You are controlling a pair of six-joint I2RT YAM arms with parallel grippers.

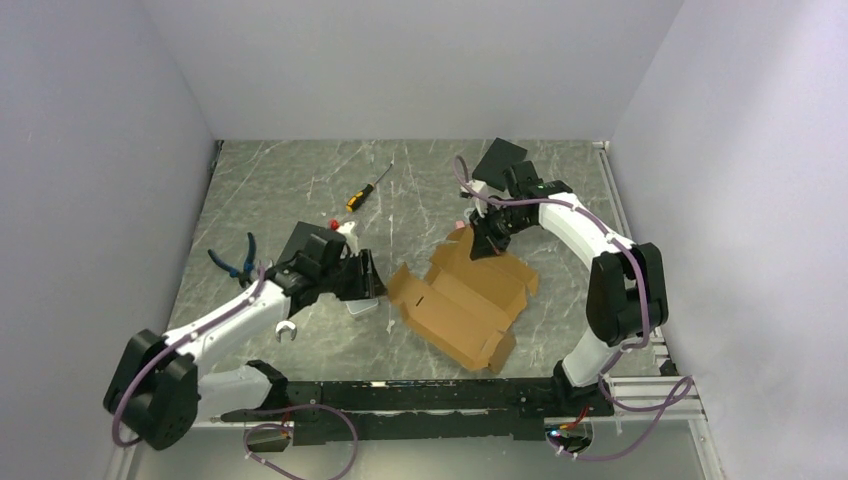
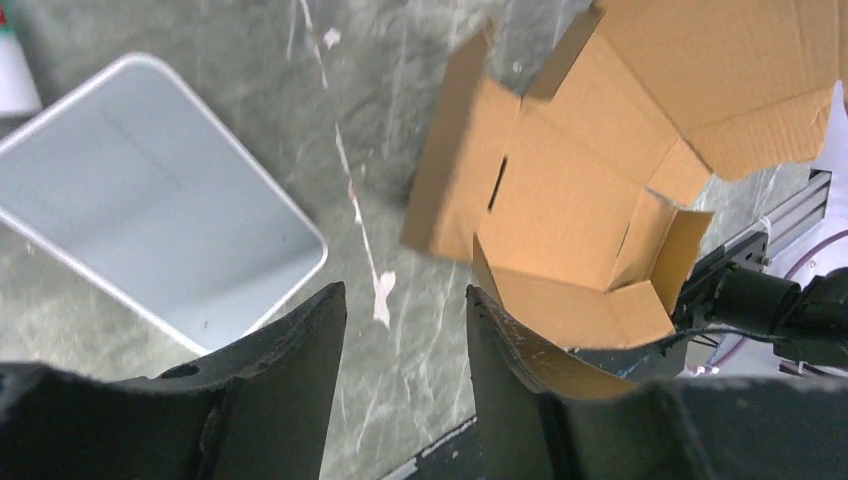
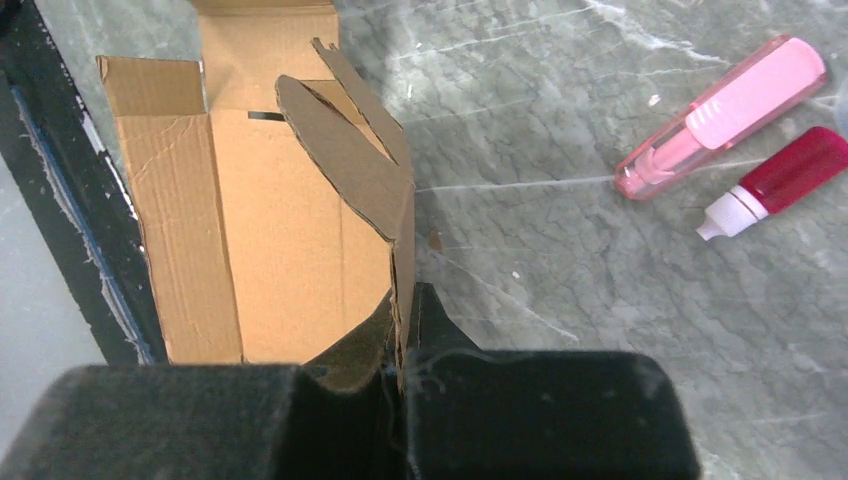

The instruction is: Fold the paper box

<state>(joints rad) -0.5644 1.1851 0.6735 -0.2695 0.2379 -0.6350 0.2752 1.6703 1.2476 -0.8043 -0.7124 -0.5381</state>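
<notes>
In the middle of the table [image 1: 300, 180], a little to the right, the paper box [image 1: 465, 300] lies at an angle, half formed: its floor is flat on the marble, some walls are already raised and the flaps at its ends are splayed open. The right gripper [image 3: 403, 300] is pinched shut on the edge of an upright wall at the far right side of the box, so that side is anchored. The left gripper [image 2: 405, 300] holds nothing. Its fingers stand apart just left of the box, in line with the loose end flap [image 2: 455, 170], with a grey tin [image 2: 150, 230] beside it on the left. The step in hand looks to be raising that left end. To do it well, the right grip should stay firm and low so the box cannot slide or spin. The left gripper should meet the flap near its crease, not at its free edge, and swing it up along the fold line rather than shoving it sideways. Pushing at the tip would probably bend the cardboard or drag the whole sheet toward the right arm. The tin is close enough to catch a finger, so the approach should come from the near side. A screwdriver [image 1: 368, 188] and pliers [image 1: 235, 262] lie well clear of the work.
</notes>
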